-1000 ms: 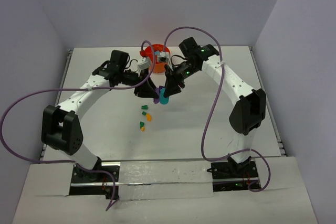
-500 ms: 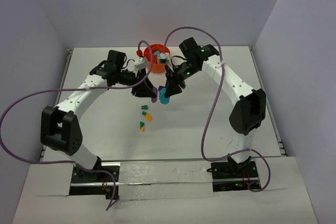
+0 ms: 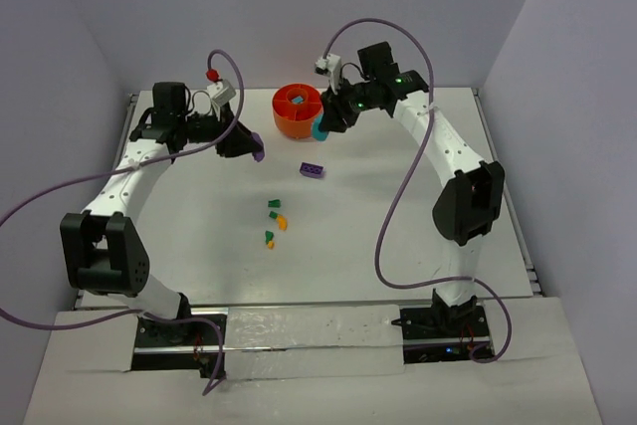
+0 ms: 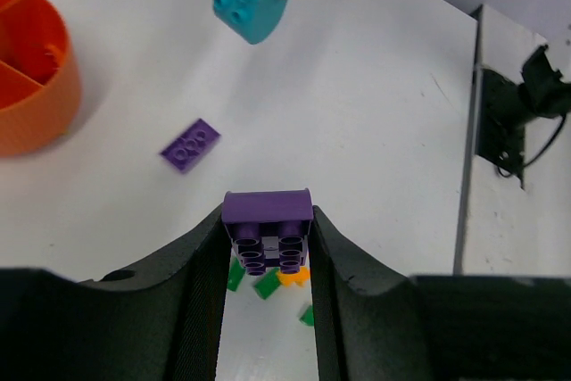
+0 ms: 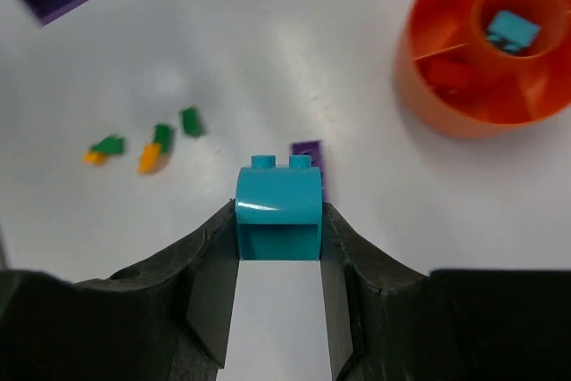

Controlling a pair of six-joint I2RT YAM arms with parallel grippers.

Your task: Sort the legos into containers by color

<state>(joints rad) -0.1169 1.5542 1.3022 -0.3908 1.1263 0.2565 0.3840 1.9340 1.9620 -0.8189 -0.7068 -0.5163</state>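
Hanging just beside the orange tub [image 5: 419, 100], right end effector [image 5: 278, 229] is pinching a teal brick [image 5: 277, 207], probably lining up its drop; left end effector [image 4: 267, 247] is gripping a purple brick [image 4: 267, 207], parked well apart.

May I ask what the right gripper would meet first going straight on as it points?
Probably the bare table top, past the flat purple brick, though depth is unclear.

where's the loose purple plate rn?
Top view: purple plate lies flat on the table, mid-field between the arms, just nearer than the orange tub and beyond the green-orange pieces.
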